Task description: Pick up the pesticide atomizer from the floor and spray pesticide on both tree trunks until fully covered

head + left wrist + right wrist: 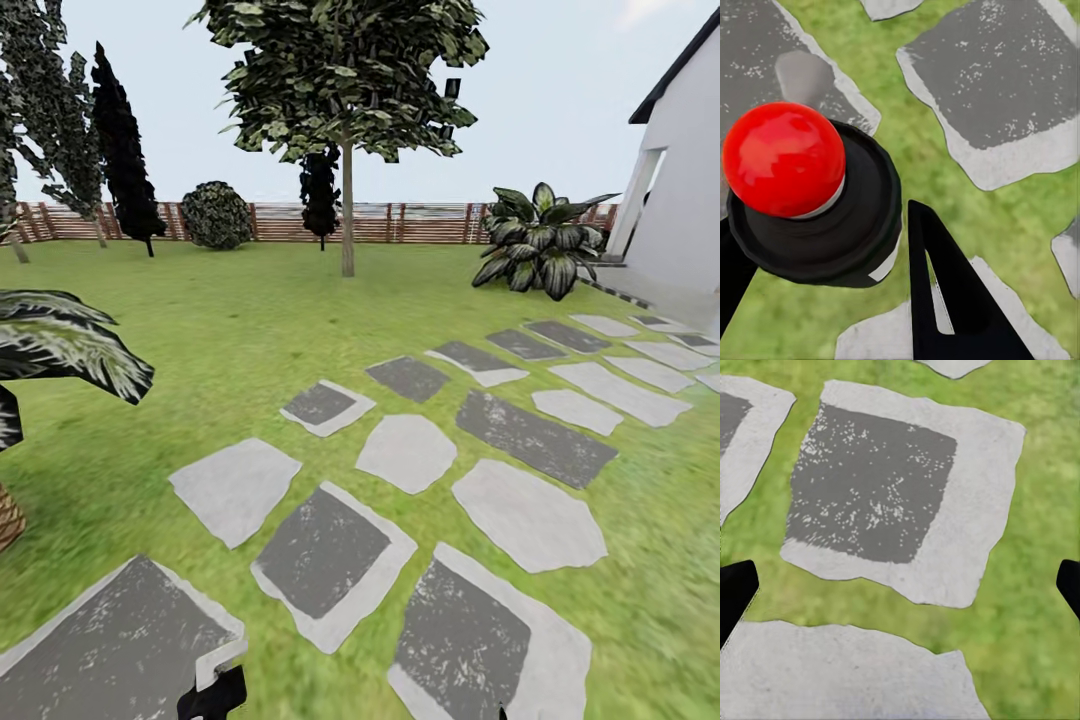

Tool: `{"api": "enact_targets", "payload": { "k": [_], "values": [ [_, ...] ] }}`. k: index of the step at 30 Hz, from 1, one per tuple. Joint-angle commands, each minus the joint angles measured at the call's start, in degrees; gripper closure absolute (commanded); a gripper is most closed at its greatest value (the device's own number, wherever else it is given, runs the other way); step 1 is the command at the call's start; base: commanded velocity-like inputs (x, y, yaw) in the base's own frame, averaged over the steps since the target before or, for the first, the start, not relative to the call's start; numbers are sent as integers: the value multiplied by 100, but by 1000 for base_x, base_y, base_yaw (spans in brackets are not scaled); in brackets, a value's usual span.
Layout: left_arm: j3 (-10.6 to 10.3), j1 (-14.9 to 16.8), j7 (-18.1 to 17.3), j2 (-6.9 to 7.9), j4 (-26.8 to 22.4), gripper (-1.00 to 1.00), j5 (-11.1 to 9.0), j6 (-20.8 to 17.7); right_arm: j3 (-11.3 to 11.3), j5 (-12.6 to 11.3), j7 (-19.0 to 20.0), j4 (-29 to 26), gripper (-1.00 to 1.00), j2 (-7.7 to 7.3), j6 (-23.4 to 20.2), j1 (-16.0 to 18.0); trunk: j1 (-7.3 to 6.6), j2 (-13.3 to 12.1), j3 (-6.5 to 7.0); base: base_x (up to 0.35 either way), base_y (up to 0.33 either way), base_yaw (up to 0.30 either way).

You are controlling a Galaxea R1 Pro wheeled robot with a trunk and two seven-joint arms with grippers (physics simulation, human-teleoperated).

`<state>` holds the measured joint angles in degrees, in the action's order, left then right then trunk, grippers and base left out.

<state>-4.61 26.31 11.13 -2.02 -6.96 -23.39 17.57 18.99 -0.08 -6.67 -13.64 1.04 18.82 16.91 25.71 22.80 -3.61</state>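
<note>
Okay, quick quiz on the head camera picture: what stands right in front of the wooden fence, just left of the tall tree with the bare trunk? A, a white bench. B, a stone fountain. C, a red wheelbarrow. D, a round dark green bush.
D: a round dark green bush stands against the wooden fence, left of the tall tree's bare trunk.

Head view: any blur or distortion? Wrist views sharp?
Head view: grass smeared and soft toward the edges, house wall leaning as if wide-angle, tree fairly crisp. Left wrist view: red ball shows glossy highlights, paving stone slightly soft. Right wrist view: stone and grass soft, no hard shadows.
</note>
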Motion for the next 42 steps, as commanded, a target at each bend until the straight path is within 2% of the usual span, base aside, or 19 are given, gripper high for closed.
{"api": "enact_targets", "payload": {
  "k": [1, 42],
  "values": [
    [-49, 5, 30, 0, 2, 100, -34, 17, 0, -1, -18, 2, -100, 2, 16, 5, 7, 12, -12, 333, 0, 0],
    [-49, 5, 30, 0, 2, 100, -34, 15, -9, -1, -18, 2, -100, 15, 16, 5, 7, 12, -12, 333, 0, 0]
  ]
}}
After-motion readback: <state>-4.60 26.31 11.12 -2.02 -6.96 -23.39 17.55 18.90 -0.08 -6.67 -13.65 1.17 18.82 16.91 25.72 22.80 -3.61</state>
